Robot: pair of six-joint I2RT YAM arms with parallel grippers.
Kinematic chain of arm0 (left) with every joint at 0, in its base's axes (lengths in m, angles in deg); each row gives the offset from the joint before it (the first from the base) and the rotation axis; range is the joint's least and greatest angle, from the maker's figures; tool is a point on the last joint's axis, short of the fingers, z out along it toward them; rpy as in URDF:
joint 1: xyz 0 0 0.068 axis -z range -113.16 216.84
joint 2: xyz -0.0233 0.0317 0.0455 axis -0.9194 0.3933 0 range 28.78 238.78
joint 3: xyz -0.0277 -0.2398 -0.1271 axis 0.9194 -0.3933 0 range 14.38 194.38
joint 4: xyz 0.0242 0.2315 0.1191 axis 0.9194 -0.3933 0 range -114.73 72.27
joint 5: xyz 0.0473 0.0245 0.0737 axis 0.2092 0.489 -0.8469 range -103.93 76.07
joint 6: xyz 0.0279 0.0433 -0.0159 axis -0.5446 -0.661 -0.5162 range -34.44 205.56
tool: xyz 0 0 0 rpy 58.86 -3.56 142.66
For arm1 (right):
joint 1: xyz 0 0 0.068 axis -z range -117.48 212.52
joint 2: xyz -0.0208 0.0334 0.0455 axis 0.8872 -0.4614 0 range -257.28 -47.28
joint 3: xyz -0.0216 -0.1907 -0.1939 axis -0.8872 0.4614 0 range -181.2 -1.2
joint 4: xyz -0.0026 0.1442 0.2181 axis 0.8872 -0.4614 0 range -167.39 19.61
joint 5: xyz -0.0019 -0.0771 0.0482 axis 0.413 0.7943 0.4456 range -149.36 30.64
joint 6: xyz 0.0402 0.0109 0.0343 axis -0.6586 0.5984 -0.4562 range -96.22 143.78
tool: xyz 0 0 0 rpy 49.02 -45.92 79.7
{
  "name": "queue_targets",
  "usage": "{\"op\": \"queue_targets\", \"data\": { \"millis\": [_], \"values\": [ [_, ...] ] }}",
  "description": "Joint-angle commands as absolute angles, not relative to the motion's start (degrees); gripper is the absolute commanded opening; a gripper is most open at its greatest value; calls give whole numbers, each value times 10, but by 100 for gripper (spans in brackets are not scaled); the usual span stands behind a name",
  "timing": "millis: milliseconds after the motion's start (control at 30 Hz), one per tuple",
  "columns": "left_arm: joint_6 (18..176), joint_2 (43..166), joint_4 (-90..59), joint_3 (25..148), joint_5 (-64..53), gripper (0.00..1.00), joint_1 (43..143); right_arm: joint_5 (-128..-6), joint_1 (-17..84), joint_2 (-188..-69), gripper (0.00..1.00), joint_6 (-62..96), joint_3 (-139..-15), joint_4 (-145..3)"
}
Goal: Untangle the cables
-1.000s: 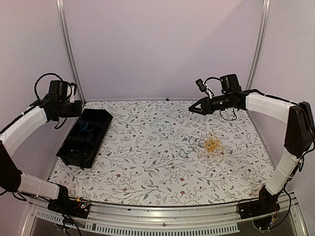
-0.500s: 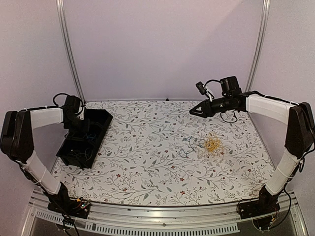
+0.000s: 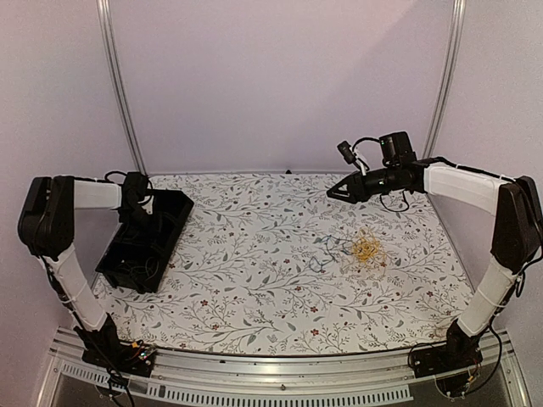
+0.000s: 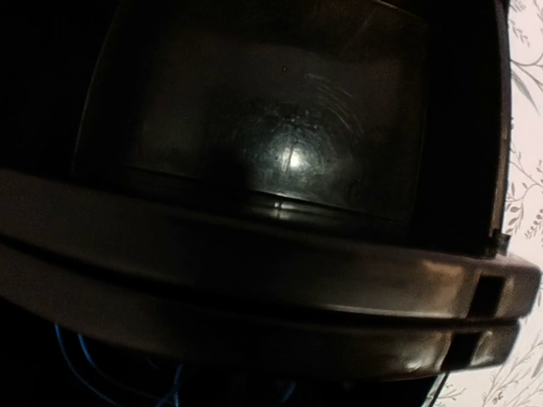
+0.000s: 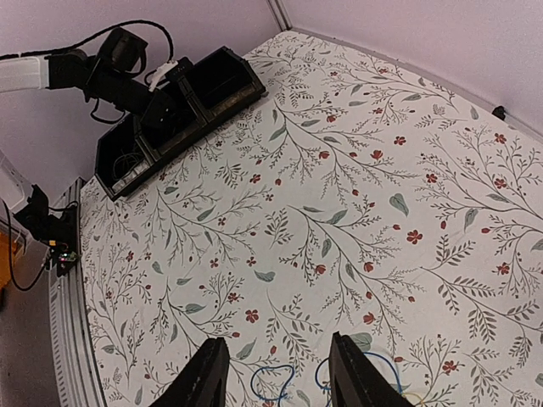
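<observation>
1. While the cables (image 3: 366, 248) lie tangled on the tabletop (image 3: 254, 288) (mostly yellow), blue strands (image 4: 176, 379) are seen in the bin (image 3: 127, 275).
2. The right claw (image 5: 278, 343) is held open, empty; the left claw (image 3: 142, 225) cannot be judged.

left arm (image 3: 96, 193), right arm (image 3: 462, 182): white shells, black joints, black jaws.
</observation>
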State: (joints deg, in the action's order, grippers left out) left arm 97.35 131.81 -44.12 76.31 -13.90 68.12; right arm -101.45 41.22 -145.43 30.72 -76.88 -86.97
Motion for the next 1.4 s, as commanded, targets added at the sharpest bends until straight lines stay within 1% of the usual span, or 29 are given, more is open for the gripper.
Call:
{"op": "queue_targets", "data": {
  "millis": [0,67,200,333,467,567,667,800,867,933,1100,1233,1367],
  "values": [
    [990,1281,-481,788,-138,33,680,-1009,414,-1444,45,314,-770,-875],
    [993,1254,-504,795,-154,39,682,-1009,413,-1444,45,316,-773,-877],
    [996,1199,-543,812,-171,46,684,-1009,413,-1445,45,318,-779,-880],
    [997,1173,-583,838,-178,54,686,-1007,414,-1450,44,322,-785,-883],
    [1001,1144,-586,878,-183,54,709,-1002,414,-1451,44,338,-787,-889],
    [1002,1128,-550,906,-178,53,752,-1007,414,-1450,42,374,-783,-912],
    [1005,1120,-484,912,-171,52,819,-996,412,-1459,37,454,-778,-944],
    [980,1138,-373,904,-133,52,925,-951,403,-1502,35,543,-786,-998],
    [986,1164,-346,906,-118,51,970,-923,398,-1526,37,589,-788,-1012],
    [1002,1196,-334,918,-107,50,1004,-893,394,-1549,40,628,-787,-1007],
    [1027,1251,-313,947,-77,49,1065,-845,379,-1596,46,710,-803,-1013],
    [1037,1265,-295,949,-63,49,1079,-825,368,-1619,48,726,-821,-1004],
    [1048,1265,-281,935,-61,49,1081,-814,354,-1638,47,722,-834,-991]
  ]
}}
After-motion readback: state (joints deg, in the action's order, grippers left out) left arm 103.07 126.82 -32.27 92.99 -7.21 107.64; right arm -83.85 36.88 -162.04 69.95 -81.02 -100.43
